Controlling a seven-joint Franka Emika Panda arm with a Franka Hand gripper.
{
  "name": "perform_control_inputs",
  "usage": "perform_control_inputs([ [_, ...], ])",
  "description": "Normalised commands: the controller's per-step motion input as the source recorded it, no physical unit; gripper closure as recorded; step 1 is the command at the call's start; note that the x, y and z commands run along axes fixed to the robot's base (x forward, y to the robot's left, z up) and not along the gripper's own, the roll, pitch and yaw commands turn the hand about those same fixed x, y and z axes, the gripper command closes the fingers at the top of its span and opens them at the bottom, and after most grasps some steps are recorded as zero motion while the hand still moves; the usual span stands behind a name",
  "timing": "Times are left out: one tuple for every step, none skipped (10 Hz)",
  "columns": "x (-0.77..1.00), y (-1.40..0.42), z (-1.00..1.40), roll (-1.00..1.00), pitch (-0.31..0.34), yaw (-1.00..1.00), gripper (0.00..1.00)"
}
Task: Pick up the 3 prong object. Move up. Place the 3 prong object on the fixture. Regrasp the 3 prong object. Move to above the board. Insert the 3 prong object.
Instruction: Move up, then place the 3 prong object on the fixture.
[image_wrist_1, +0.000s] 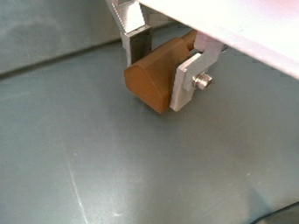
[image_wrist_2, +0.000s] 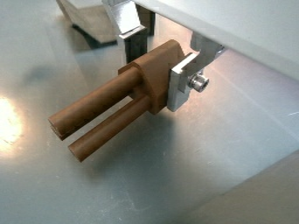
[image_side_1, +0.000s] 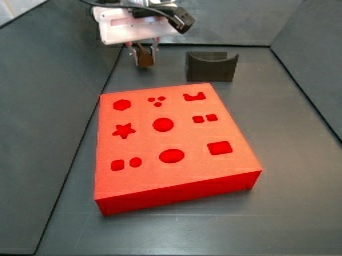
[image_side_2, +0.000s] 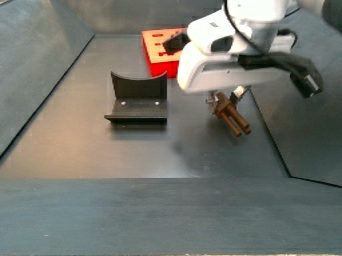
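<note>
My gripper (image_wrist_1: 159, 77) is shut on the 3 prong object (image_wrist_1: 152, 80), a brown wooden block clamped between the silver fingers. Its round prongs (image_wrist_2: 96, 124) stick out sideways in a wrist view. In a side view the gripper (image_side_2: 227, 100) holds the 3 prong object (image_side_2: 235, 118) tilted, just above the grey floor. The fixture (image_side_2: 135, 100), a dark notched block, stands apart from it on the floor; it also shows in a side view (image_side_1: 211, 66). The board (image_side_1: 171, 144), a large red slab with cut-outs, lies on the floor; its three small holes (image_side_1: 156, 99) are near its far edge.
Grey walls enclose the floor on all sides (image_side_1: 301, 85). Only a corner of the board (image_side_2: 160, 50) shows behind the arm in a side view. A dark base edge of the fixture (image_wrist_2: 91, 33) shows behind the fingers in a wrist view.
</note>
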Motion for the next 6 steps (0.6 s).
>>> perform_control_inputs([
  [-0.03, 0.00, 0.61, -0.04, 0.058, 0.04, 1.00],
  [-0.01, -0.01, 0.41, -0.07, 0.053, 0.03, 1.00],
  [-0.02, -0.01, 0.33, -0.08, 0.048, 0.03, 1.00],
  [0.00, 0.00, 1.00, 0.00, 0.000, 0.00, 1.00],
  [0.01, 0.00, 1.00, -0.02, -0.024, 0.00, 1.00],
  [-0.01, 0.00, 1.00, -0.03, 0.000, 0.00, 1.00],
])
